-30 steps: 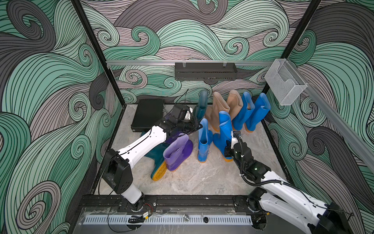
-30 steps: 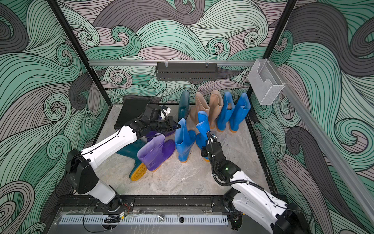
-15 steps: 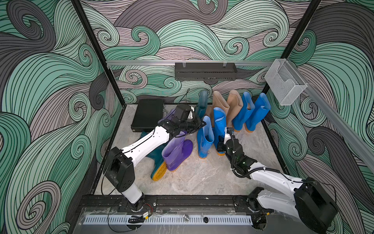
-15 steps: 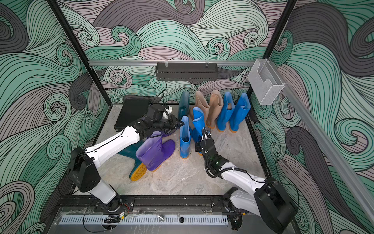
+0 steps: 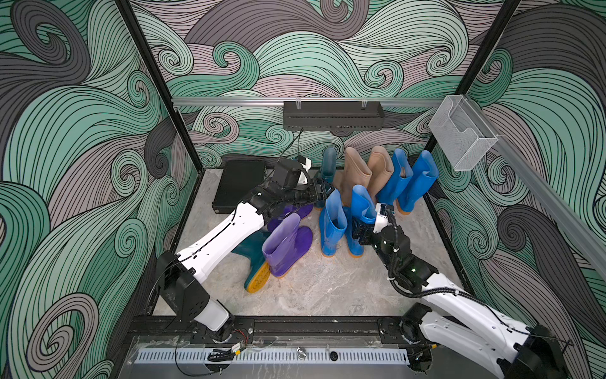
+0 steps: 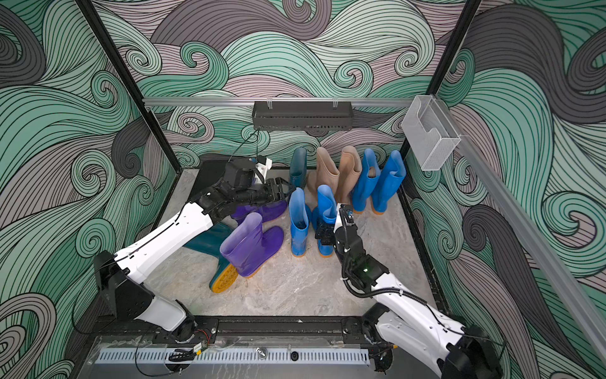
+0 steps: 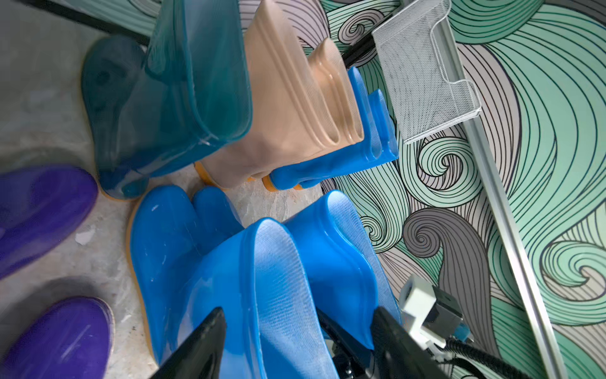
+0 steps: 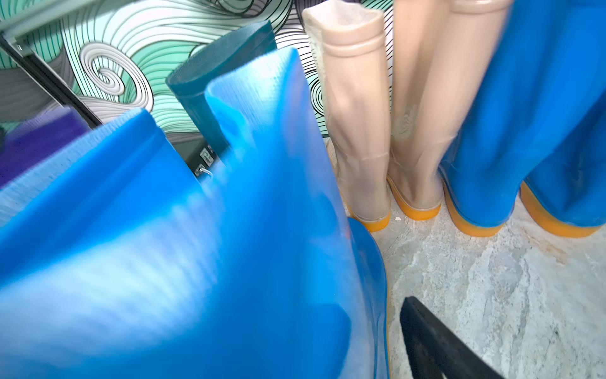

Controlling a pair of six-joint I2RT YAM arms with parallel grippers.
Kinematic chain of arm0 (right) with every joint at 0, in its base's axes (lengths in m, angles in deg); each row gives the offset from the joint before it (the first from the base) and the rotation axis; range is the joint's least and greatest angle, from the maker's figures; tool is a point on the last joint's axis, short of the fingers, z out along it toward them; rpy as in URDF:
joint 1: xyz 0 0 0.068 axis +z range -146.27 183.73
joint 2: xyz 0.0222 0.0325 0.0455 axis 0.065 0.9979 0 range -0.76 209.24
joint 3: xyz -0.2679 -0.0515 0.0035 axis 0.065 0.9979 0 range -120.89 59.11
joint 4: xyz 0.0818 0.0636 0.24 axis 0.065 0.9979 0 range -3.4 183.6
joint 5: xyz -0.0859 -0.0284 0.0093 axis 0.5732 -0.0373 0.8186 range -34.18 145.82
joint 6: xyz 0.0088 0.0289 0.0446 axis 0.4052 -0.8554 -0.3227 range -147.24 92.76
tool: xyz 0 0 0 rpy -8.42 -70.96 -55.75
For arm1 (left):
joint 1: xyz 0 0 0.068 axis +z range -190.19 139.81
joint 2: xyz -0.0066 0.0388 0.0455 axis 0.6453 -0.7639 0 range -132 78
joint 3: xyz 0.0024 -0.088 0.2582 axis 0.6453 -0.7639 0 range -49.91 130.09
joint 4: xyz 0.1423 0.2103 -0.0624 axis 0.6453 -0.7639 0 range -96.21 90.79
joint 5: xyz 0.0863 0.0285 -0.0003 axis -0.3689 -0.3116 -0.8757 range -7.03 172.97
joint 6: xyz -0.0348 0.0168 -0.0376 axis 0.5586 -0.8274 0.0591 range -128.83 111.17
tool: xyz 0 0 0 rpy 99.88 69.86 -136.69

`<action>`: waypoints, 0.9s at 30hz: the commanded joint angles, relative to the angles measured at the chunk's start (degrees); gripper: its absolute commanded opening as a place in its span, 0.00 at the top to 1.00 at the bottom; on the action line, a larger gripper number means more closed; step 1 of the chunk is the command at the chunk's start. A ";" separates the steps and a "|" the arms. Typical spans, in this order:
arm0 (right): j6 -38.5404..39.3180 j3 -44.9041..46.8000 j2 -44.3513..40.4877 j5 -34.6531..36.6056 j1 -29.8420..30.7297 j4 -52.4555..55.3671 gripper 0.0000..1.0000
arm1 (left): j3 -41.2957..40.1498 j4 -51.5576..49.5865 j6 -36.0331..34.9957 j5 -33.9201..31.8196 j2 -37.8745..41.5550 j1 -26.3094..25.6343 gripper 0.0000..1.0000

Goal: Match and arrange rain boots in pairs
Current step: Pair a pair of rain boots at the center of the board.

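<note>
Left jaws stand wide astride one blue boot; right jaws gape beside the second blue boot.

Surface: pale grey, marbled finish. A flat black case is laid on it in the far left corner, close to the back wall. The walls are covered in a green, grey and mauve swirl print. An aluminium rail is run across the back wall, and a black slotted tray is hung from its middle. A white mesh holder is mounted on the right-hand rail. A slotted grey strip is fixed along the near edge.
</note>
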 commanded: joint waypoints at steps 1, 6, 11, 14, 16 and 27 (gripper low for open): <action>-5.60 -1.37 -0.78 2.71 0.15 5.89 0.17 | 3.76 -8.35 -9.06 -3.15 2.06 1.37 0.27; -12.13 -4.85 3.74 1.77 0.20 9.82 0.47 | 5.22 -12.94 -10.51 1.25 2.85 8.33 0.26; -18.63 -6.33 6.19 -0.96 0.20 7.47 0.76 | 7.07 -19.39 -16.48 1.14 3.82 13.62 0.24; -20.09 -7.78 7.54 -2.80 0.51 8.04 0.86 | 6.60 -22.64 -19.12 0.11 4.43 16.13 0.23; -19.76 -8.79 8.29 -3.21 0.84 8.90 0.84 | 5.96 -24.16 -20.82 -0.66 5.10 17.37 0.22; -7.41 -18.45 1.03 -1.25 0.70 24.86 0.21 | 8.34 -40.78 -42.64 -16.12 7.26 18.38 0.14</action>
